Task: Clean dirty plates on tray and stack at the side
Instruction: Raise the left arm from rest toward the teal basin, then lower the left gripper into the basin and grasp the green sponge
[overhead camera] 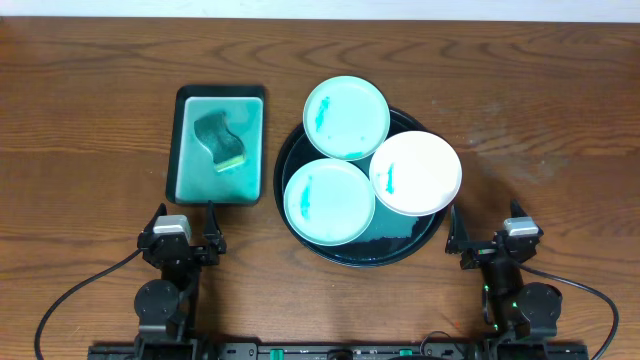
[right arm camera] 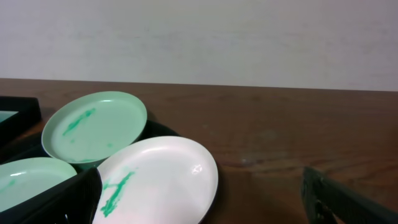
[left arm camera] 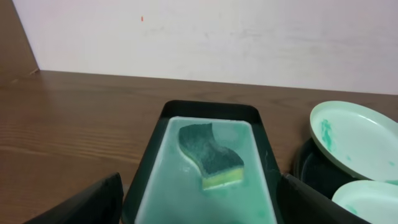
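Brown wood-grain desk (overhead camera: 90, 120) fills the overhead view. Plain off-white wall (left arm camera: 249, 31) rises at its far edge, with one small red speck (left arm camera: 142, 18) on it.

- The tray (overhead camera: 398, 243) is big, round and black-rimmed, with a dark, wet-looking inside, and all three plates sit on it.
- The far green plate (overhead camera: 346, 117) is pale mint with a blue-teal smear on its left side. It leans on the tray's far rim and pokes out past it.
- The near green plate (overhead camera: 329, 202) lies inside the tray and has a similar smear on its left.
- The white plate (overhead camera: 416, 172) has a smear near its left edge. It overhangs the right rim, touching both green ones.
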Motion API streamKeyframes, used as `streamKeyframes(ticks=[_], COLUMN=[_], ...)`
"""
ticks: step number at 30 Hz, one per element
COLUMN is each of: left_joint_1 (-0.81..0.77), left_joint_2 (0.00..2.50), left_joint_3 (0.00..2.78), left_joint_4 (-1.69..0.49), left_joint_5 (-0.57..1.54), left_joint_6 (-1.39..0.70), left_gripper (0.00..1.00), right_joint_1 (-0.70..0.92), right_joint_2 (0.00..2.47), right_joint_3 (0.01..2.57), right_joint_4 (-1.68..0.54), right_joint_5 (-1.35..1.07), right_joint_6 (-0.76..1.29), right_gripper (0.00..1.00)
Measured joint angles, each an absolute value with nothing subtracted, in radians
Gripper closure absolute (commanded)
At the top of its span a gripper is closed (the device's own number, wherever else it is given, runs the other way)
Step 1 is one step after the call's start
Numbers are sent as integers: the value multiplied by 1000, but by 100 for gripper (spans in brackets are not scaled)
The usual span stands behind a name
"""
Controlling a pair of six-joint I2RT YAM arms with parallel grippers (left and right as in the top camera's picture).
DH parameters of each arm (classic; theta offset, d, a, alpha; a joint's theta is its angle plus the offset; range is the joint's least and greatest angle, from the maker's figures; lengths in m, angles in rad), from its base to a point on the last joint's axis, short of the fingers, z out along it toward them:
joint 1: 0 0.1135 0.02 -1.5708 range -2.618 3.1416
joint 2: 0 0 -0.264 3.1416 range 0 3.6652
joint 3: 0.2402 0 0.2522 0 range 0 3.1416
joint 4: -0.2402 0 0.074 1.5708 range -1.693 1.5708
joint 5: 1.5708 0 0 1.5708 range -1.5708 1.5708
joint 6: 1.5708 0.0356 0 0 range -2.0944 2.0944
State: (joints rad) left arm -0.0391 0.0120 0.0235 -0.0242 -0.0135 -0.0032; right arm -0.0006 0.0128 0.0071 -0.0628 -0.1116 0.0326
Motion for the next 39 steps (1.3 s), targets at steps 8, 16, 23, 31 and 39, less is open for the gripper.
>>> streamKeyframes(ticks=[8, 16, 23, 31, 39], left_joint_1=[-39, -39, -39, -39, -19], left_joint_2=[17, 69, 393, 1067, 1453], left_joint_3=[7, 71, 419, 1132, 1372], left_joint_4=[415, 525, 242, -500, -717], left_joint_5=[95, 79, 38, 98, 162], left_joint_6=[-27, -22, 7, 19, -60], left_gripper=[21, 21, 21, 21, 21], right_joint_1=[-1, -1, -1, -1, -1], right_joint_2=[14, 14, 17, 18, 18], right_joint_3=[7, 7, 7, 7, 7], right_joint_4=[-63, -63, -63, -64, -63], right_joint_5=[-112, -112, -112, -111, -111], right_joint_6=[32, 33, 33, 33, 32], right_gripper=[1, 1, 1, 1, 1])
